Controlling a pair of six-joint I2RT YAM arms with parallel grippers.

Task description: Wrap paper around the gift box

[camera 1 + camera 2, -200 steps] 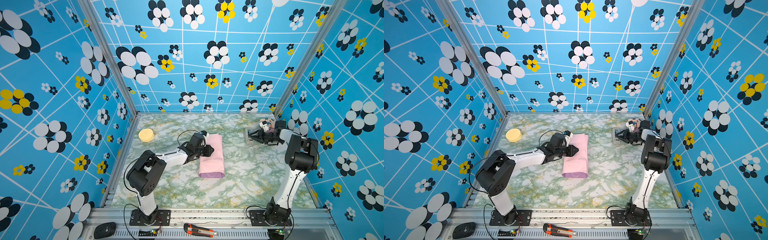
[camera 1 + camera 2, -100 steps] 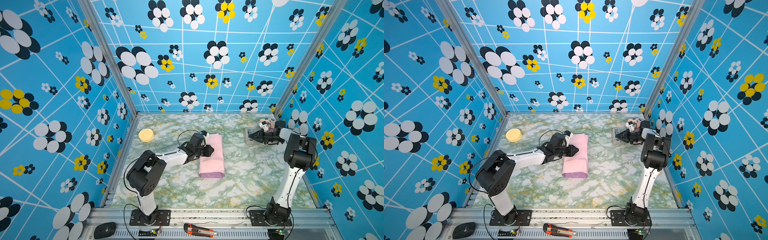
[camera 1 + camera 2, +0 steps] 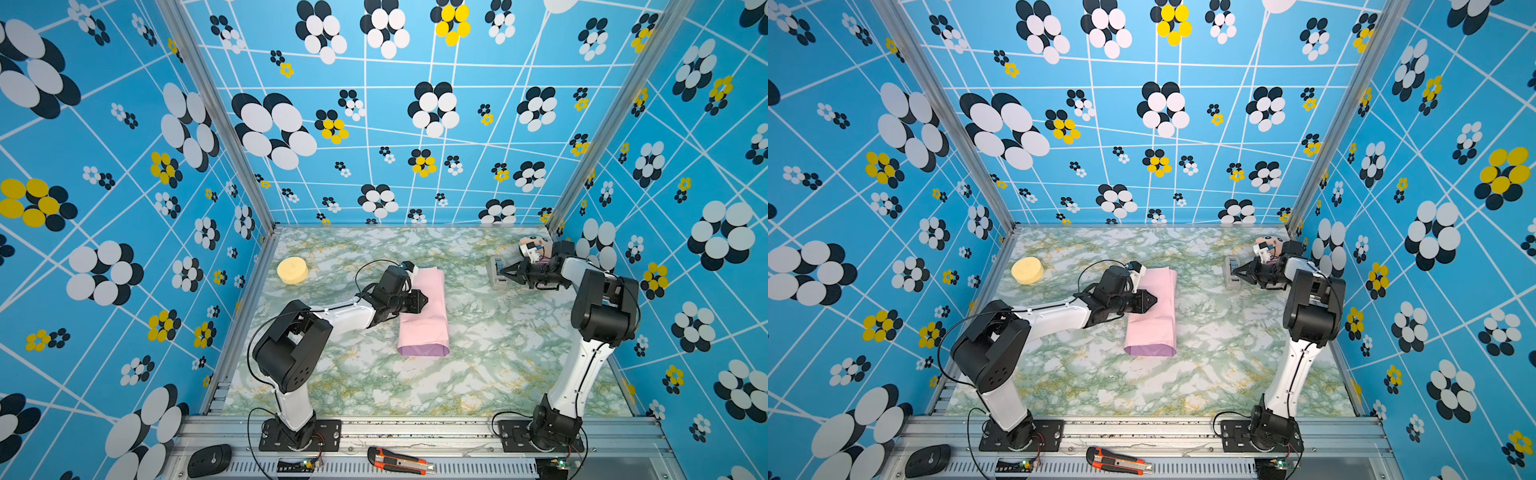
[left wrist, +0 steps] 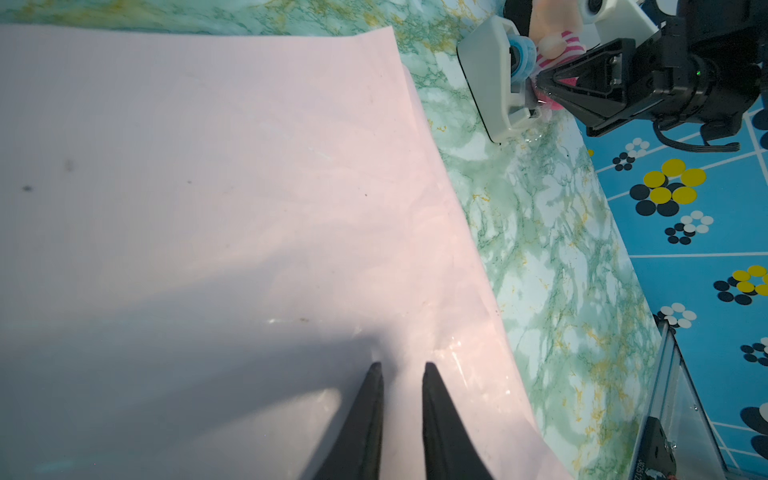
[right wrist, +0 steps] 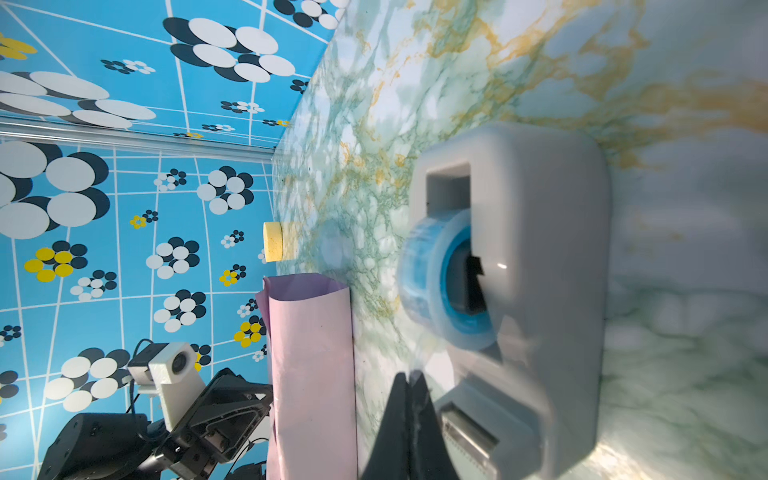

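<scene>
In both top views the paper (image 3: 424, 320) (image 3: 1152, 320) lies near the middle of the counter (image 3: 478, 374) as a long folded bundle. It is pale pink on top, and a lilac end faces the arm bases. The gift box is hidden, so I cannot tell where it sits. The left tool (image 3: 422, 300) (image 3: 1152, 300) reaches over the paper's left long edge to the middle of its width, about halfway along. Well to the right of the paper, toward the back wall, the right tool (image 3: 503, 272) (image 3: 1236, 272) points at a grey tape dispenser (image 3: 495, 282) (image 3: 1230, 282) and touches it. A round yellow sponge (image 3: 292, 270) (image 3: 1027, 270) lies well to the left of the paper, near the back corner.

In the left wrist view the left tool (image 4: 402, 365) has its two tips down on the paper's (image 4: 208, 166) pink surface. The tips are slightly spread, with a narrow gap and nothing between them. Past the paper's edge, on bare counter, the right tool (image 4: 540, 89) meets the cutter end of the tape dispenser (image 4: 490, 83).

In the right wrist view the right tool (image 5: 409, 376) is pressed together at the cutter end of the tape dispenser (image 5: 540, 249), just beside the blue-cored tape roll (image 5: 432, 282). Whether a strip of tape is pinched I cannot tell. Beyond the dispenser the paper (image 5: 311, 365) shows as a flattened tube with lilac inside its open end. The sponge (image 5: 274, 241) sits just past that end.
</scene>
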